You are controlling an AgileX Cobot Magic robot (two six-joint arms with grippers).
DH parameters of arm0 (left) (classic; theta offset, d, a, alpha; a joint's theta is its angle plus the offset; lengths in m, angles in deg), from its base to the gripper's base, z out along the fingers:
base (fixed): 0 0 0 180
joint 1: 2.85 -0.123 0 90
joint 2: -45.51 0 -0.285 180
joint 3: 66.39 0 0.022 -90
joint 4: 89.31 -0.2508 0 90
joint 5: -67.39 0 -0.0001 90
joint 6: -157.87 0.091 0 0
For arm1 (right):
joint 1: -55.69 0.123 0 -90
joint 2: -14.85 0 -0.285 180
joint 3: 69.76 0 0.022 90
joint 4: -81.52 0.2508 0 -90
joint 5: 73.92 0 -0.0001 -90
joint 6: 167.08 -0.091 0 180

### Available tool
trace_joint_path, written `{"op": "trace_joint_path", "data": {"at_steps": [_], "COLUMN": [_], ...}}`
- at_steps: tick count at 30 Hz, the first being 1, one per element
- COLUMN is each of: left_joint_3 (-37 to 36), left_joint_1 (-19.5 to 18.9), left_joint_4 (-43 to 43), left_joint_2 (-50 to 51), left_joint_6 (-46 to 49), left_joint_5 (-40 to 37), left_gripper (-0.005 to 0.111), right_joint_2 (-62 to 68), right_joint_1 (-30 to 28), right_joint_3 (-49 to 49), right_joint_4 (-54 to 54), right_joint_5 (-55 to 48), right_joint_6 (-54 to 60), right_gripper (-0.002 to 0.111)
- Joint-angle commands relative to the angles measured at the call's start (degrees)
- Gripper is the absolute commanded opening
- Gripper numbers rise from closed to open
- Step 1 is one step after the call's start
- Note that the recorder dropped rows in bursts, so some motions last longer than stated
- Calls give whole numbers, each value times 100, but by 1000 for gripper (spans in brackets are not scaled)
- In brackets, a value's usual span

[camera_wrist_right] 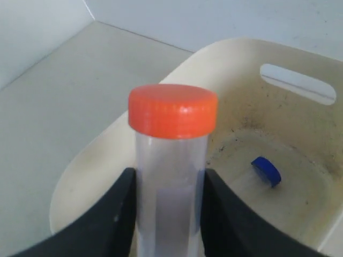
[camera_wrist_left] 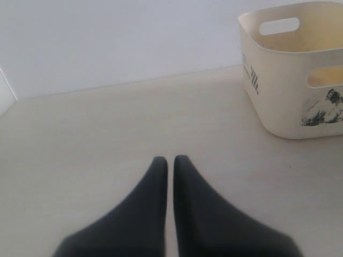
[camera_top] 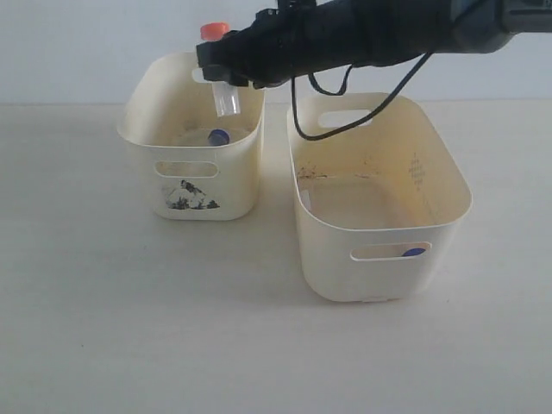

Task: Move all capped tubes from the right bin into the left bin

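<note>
- Tube with orange cap (camera_top: 228,102) is clamped between the fingers of the right gripper (camera_top: 226,76), which reaches across and hangs over the rear part of the left bin (camera_top: 138,112)
- Long axis of this tube is upright, cap on top, clear end pointing down into the left bin; I judge the release needs only the jaws to open, perhaps after lowering a little
- One tube with blue cap (camera_top: 217,136) lies on the floor of the left bin, almost under the held one
- Beside the left bin stands the right bin (camera_top: 328,259); a blue cap (camera_top: 414,253) shows through its front handle slot, so probably one tube waits there
- Left gripper (camera_wrist_left: 170,160) has its fingers closed together with nothing between them, well above the table, some way off the left bin
- No brand or readable writing; the left bin carries only a dark printed picture (camera_top: 188,197), like a landscape
</note>
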Motion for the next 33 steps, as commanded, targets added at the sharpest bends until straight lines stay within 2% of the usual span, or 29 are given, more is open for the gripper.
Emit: {"op": "trace_joint_path", "data": {"at_steps": [1, 3, 6, 7, 8, 12, 16, 18, 21, 24, 26, 29, 33], "left_joint_3": [23, 23, 23, 23, 23, 23, 23, 23, 23, 23, 23, 23, 23], "left_joint_1": [-6, -6, -6, -6, -6, -6, -6, -6, -6, -6, -6, -6, -6], "left_joint_4": [6, 6, 6, 6, 6, 6, 6, 6, 6, 6, 6, 6, 6], "left_joint_2": [-11, -11, -11, -11, -11, -11, -11, -11, -11, -11, -11, -11, -11], "left_joint_6": [-66, -66, -66, -66, -66, -66, -66, -66, -66, -66, -66, -66, -66], "left_joint_5": [88, 88, 88, 88, 88, 88, 88, 88, 88, 88, 88, 88, 88], "left_gripper": [4, 4, 4, 4, 4, 4, 4, 4, 4, 4, 4, 4, 4], "right_joint_2": [89, 91, 91, 91, 91, 41, -374, -658, -1018, -1123, -1110, -1122, -1100], "right_joint_1": [323, 385, 418, 418, 418, 418, 212, 4, -255, -366, -366, -366, -366], "right_joint_3": [14, 14, 14, 14, 14, 14, 14, 14, 43, 288, 470, 569, 569], "right_joint_4": [65, 65, 65, 65, 53, 38, -395, -1338, -3469, -5861, -6933, -7662, -7778], "right_joint_5": [430, 452, 526, 610, 686, 554, -256, -580, -848, -1917, -2774, -3612, -4198], "right_joint_6": [840, 867, 788, 681, 644, 517, 127, -909, -2922, -5226, -6249, -6775, -6908], "right_gripper": [9, 25, 62, 69, 71, 59, 41, 38, 38, 38, 38, 38, 38]}}
